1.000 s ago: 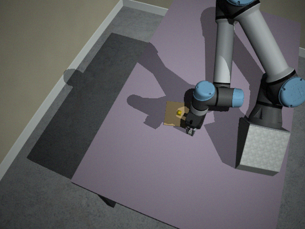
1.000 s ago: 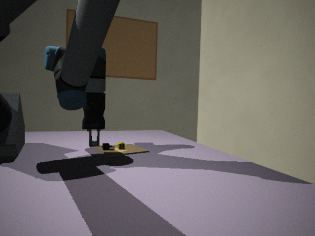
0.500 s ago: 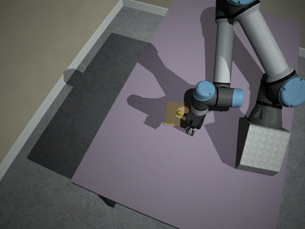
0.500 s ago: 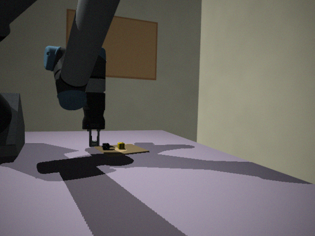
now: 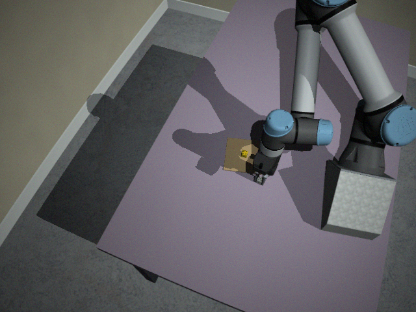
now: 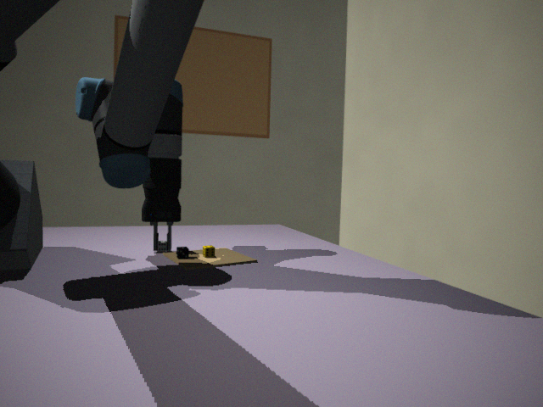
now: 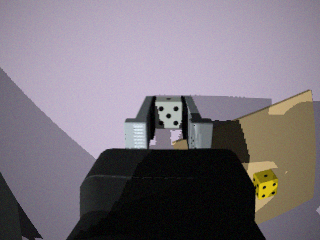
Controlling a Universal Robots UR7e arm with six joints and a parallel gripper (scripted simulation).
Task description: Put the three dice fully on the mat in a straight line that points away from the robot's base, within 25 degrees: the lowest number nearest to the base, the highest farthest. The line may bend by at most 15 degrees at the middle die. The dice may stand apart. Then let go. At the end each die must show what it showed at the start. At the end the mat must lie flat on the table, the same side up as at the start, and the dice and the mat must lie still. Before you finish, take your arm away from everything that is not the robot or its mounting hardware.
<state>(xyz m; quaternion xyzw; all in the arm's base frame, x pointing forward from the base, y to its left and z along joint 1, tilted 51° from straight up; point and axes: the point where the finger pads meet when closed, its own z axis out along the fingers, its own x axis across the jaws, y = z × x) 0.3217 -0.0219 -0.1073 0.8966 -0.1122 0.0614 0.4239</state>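
My gripper [image 7: 168, 109] is shut on a white die [image 7: 168, 112] with black pips, low over the purple table just off the edge of the tan mat [image 5: 238, 155]. The gripper also shows in the top view [image 5: 260, 179] and in the exterior view [image 6: 162, 246]. A yellow die [image 5: 244, 153] sits on the mat; it also shows in the exterior view [image 6: 209, 251] and in the wrist view [image 7: 267, 184]. A black die [image 6: 182, 252] sits on the mat between the yellow die and my gripper. The arm hides the black die in the top view.
The robot's grey stone-like base block [image 5: 357, 201] stands on the table to the right of the mat. The arm's shadow falls across the mat and the table. An orange board [image 6: 227, 83] hangs on the back wall.
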